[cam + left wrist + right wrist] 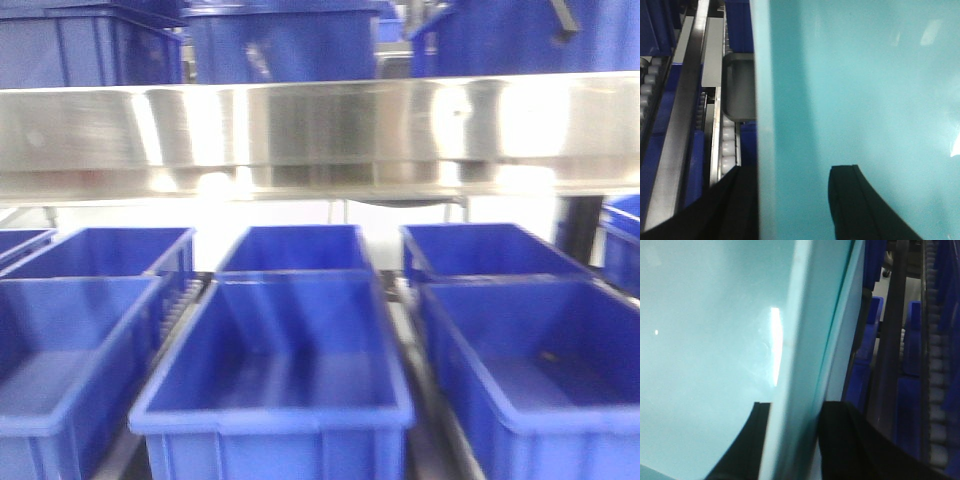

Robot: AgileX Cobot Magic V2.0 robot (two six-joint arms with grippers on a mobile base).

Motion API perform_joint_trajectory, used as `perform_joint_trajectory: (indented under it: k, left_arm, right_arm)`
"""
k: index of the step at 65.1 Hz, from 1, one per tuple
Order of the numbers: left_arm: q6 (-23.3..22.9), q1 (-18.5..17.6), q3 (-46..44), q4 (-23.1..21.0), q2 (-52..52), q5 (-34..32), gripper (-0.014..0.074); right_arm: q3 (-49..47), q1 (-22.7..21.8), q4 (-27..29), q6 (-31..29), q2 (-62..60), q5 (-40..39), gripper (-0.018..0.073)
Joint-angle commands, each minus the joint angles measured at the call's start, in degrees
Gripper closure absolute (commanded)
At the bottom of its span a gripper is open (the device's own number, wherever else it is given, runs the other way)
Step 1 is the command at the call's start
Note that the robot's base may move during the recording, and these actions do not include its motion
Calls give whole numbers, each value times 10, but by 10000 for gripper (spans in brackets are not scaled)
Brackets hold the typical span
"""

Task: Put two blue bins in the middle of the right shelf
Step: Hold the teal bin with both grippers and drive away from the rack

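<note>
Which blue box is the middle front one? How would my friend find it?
Find the shiny metal shelf running across the top of the front view. Under it, the middle column holds two blue bins, a back bin and a front bin. Pick the front bin: only its whole rim shows, uncut by the picture's edges.

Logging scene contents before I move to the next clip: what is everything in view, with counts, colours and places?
lower bins: about eight, blue, empty, two rows under the shelf; the end ones are cut off
upper bins: three partly seen, blue, on top of the shelf
steel shelf: one, silver, across the front view
roller tracks: grey, beside the bins
teal-looking wall: fills each wrist view
left gripper: black, straddles the wall, grip unclear
right gripper: black, closed on the wall
</note>
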Motion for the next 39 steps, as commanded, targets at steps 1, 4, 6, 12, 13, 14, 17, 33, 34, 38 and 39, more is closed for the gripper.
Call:
perform_joint_trajectory:
  k: [1,4,6,12,13,14,17,33,34,38,39]
  left_arm:
    - [25,1,-8,-6,-10,-36,707]
    - [25,1,-8,-6,-10,-36,707]
    - [25,1,-8,-6,-10,-36,707]
    - [25,1,-8,-6,-10,-36,707]
    - [25,1,-8,-6,-10,-36,707]
    - [25,1,-8,-6,-10,-36,707]
    - [25,1,-8,-6,-10,-36,707]
    - [25,1,-8,-6,-10,-36,707]
    - [25,1,-8,-6,-10,-36,707]
    - [25,1,-8,-6,-10,-36,707]
    - [25,1,-8,-6,-10,-36,707]
  right_arm:
    - [-10,-4,-14,-12,-13,-41,713]
    - [-10,-4,-14,-12,-13,-41,713]
    - [-10,-4,-14,-12,-13,-41,713]
    - [-10,-4,-14,-12,-13,-41,713]
    - [-10,-4,-14,-12,-13,-41,713]
    - [-10,-4,-14,-12,-13,-41,713]
    - [-10,-4,-14,-12,-13,-41,713]
    - [-10,-4,-14,-12,-13,-41,713]
    - [-10,-4,-14,-12,-13,-41,713]
    - [-10,-4,-14,-12,-13,-41,713]
    - [-10,-4,-14,-12,-13,-41,713]
